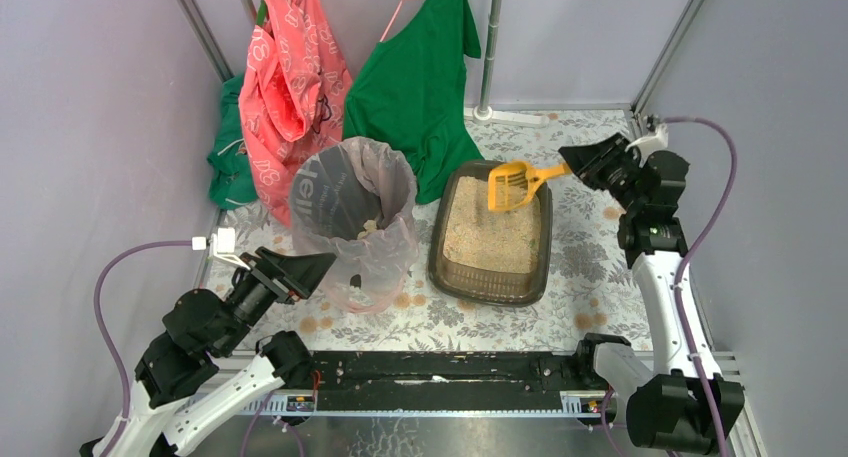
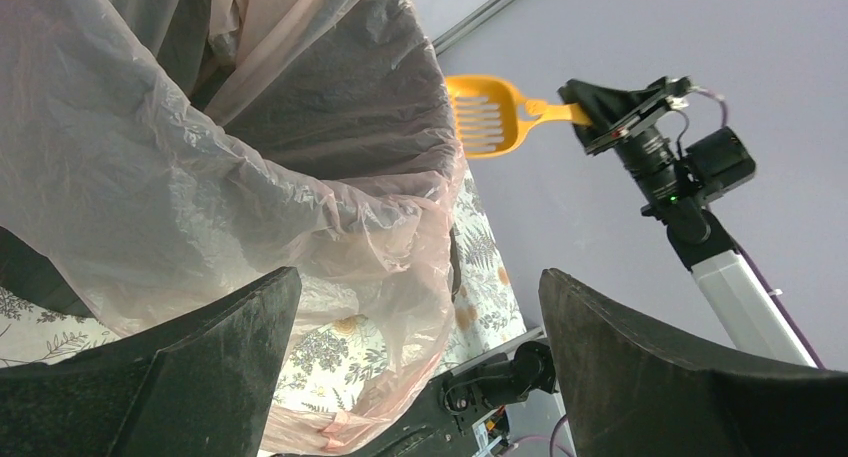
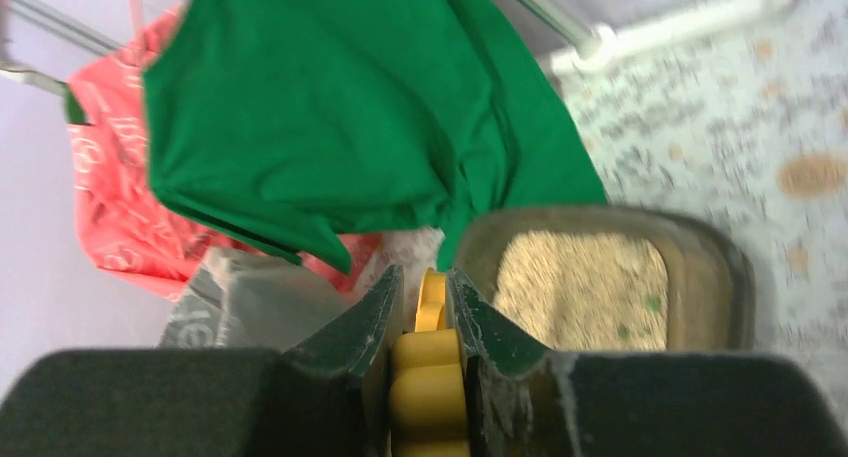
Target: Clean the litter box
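Note:
The litter box (image 1: 487,285), a dark shallow tray of beige litter, lies right of centre on the floral mat. Above its far end hangs the yellow slotted scoop (image 1: 515,185), head to the left and tilted. My right gripper (image 1: 578,164) is shut on the scoop's handle (image 3: 430,377), and the tray's rim (image 3: 715,267) shows below and to the right in the right wrist view. My left gripper (image 1: 315,267) stands open with nothing between its fingers, just left of the bag-lined bin (image 1: 375,262). In the left wrist view the bag (image 2: 200,177) fills the left, with the scoop (image 2: 490,117) beyond it.
A green shirt (image 1: 415,77) and a pink garment (image 1: 290,77) hang at the back, the shirt's hem reaching the tray's far left corner. A metal pole (image 1: 490,67) stands behind the tray. Grey walls close in both sides. The arms' black base rail (image 1: 440,377) runs along the near edge.

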`<state>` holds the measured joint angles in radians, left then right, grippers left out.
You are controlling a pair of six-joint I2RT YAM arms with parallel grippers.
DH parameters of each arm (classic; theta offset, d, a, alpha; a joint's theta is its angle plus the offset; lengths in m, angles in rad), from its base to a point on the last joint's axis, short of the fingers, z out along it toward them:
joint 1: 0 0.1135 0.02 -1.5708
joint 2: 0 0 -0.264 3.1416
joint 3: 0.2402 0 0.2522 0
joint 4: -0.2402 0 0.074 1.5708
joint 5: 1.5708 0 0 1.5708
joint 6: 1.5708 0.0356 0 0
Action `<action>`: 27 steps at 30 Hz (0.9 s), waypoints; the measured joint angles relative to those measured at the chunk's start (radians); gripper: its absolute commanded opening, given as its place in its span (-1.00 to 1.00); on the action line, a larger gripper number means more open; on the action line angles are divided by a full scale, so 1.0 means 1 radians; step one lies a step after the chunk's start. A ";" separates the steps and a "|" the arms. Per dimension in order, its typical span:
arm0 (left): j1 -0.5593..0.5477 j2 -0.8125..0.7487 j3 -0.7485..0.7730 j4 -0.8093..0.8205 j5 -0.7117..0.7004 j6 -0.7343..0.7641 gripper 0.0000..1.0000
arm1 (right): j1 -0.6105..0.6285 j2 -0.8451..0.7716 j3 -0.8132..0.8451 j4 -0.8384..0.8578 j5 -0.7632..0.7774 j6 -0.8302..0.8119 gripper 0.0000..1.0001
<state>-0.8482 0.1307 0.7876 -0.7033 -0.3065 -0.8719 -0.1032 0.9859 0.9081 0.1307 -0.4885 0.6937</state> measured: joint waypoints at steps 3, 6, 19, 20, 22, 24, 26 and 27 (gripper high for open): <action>0.000 0.000 -0.011 0.005 0.002 0.000 0.95 | 0.000 0.002 -0.074 -0.031 0.001 -0.001 -1.00; 0.000 0.000 -0.032 0.006 0.008 -0.001 0.96 | 0.000 0.003 -0.114 -0.031 0.013 -0.013 -1.00; 0.000 0.071 -0.057 0.060 0.033 -0.001 0.96 | 0.138 0.097 -0.105 -0.039 0.164 -0.137 -1.00; 0.000 0.076 -0.057 0.065 0.034 -0.001 0.96 | 0.160 0.110 -0.105 -0.033 0.164 -0.137 -1.00; 0.000 0.086 -0.057 0.075 0.037 -0.001 0.96 | 0.206 0.140 -0.105 -0.020 0.164 -0.137 -1.00; 0.000 0.092 -0.057 0.081 0.039 -0.001 0.96 | 0.245 0.172 -0.106 -0.003 0.166 -0.136 -0.24; 0.000 0.092 -0.057 0.083 0.043 -0.001 0.97 | 0.273 0.200 -0.108 0.013 0.169 -0.136 0.64; 0.000 0.092 -0.057 0.083 0.046 -0.001 0.97 | 0.283 0.212 -0.109 0.017 0.175 -0.137 0.95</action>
<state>-0.8482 0.2230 0.7303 -0.6205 -0.2607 -0.8726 0.1795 1.1980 0.7986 0.1478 -0.3134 0.5568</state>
